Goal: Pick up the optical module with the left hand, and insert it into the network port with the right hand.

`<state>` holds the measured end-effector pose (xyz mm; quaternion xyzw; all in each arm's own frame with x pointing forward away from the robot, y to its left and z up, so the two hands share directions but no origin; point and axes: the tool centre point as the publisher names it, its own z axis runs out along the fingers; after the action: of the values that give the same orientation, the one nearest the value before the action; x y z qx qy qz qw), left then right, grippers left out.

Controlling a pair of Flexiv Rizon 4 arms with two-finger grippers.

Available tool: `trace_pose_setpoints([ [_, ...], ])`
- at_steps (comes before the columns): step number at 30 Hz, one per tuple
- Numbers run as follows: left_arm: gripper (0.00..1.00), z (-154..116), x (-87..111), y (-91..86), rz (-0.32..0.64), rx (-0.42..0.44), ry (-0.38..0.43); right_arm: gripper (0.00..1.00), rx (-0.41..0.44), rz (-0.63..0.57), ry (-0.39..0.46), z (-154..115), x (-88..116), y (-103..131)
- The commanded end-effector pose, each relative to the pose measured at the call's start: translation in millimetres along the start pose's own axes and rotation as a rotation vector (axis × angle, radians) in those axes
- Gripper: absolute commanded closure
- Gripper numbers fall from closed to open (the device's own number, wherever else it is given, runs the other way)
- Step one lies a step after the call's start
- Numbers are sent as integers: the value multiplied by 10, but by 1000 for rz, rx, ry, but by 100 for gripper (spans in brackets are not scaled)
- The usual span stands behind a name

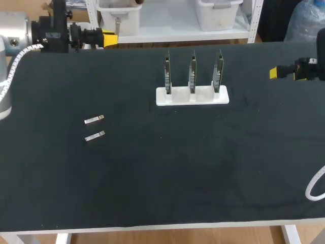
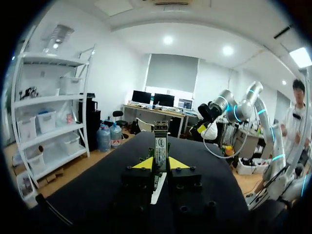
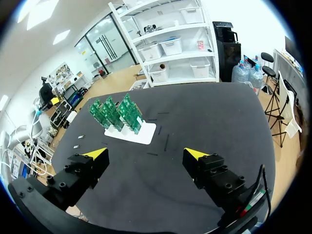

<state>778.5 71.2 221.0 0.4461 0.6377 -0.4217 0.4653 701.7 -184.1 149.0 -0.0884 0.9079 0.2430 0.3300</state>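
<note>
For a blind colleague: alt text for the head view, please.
Two silver optical modules lie on the left of a black table; a white stand holding three upright circuit boards sits toward the far middle. The left gripper and right gripper hang at the far sides, the left holding another optical module, the right touching nothing.

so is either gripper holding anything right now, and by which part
The left gripper is holding an optical module between its fingers. Two other optical modules lie on the table, and the right gripper has empty jaws.
</note>
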Motion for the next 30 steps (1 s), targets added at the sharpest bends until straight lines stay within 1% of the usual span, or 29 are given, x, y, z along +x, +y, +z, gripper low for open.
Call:
trace_pose_setpoints([
  [1,100,168,-103,32,47,36,3,0,3,0,0,-16,5,7],
  [3,100,241,-152,7,74,57,4,0,3,0,0,-16,5,7],
  [5,100,313,-198,-5,83,82,-14,0,3,0,0,-16,5,7],
  [8,100,412,-256,-14,76,115,-60,0,3,0,0,-16,5,7],
  [11,100,478,-308,-23,70,128,-103,0,3,0,0,-16,5,7],
  [13,100,520,-329,-38,73,133,-112,0,3,0,0,-16,5,7],
  [24,100,628,-370,-51,81,157,-153,0,3,0,0,-16,5,7],
  [30,100,714,-347,-54,71,172,-188,0,3,0,0,-16,5,7],
])
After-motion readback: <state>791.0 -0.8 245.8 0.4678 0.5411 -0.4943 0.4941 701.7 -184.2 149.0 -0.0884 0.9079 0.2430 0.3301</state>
